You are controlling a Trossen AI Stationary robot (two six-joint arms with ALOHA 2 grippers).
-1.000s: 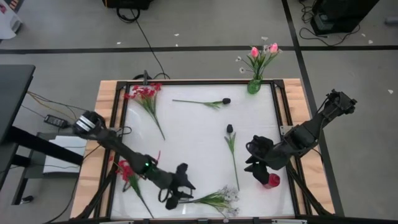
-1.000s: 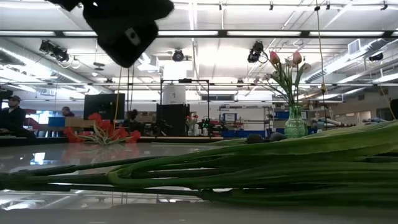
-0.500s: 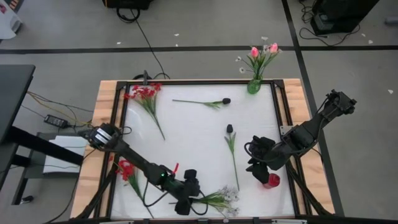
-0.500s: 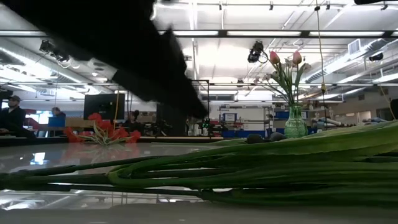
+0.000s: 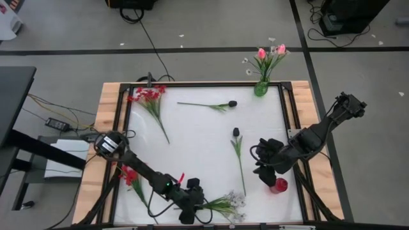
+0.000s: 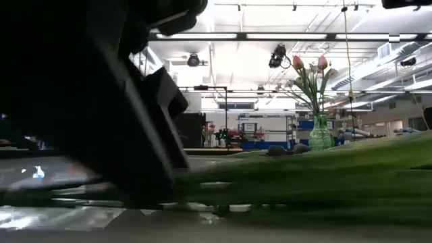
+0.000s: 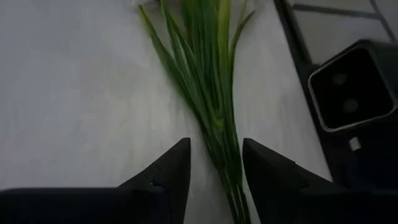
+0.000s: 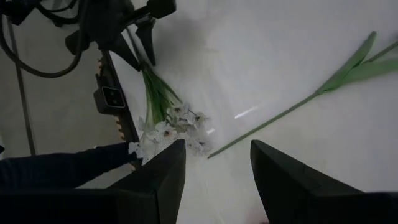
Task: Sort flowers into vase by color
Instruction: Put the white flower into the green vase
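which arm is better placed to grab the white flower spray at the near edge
The left. Its gripper is open, jaws straddling the green stems of the pale white flower spray at the white table's near edge. The right gripper hangs off to the side near the small red vase, open.

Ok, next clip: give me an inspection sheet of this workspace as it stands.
Surface: white table, wooden edges.
Job's things: white flowers at near edge; red flowers far left, another red flower near left; two dark buds; pink tulips in green vase; red vase.
Clutter: nothing seen.
Grippers: left gripper open, straddling white flowers' stems; right gripper open, above red vase.
Cables: wires left of table.
Surroundings: grey floor, black tape lines.
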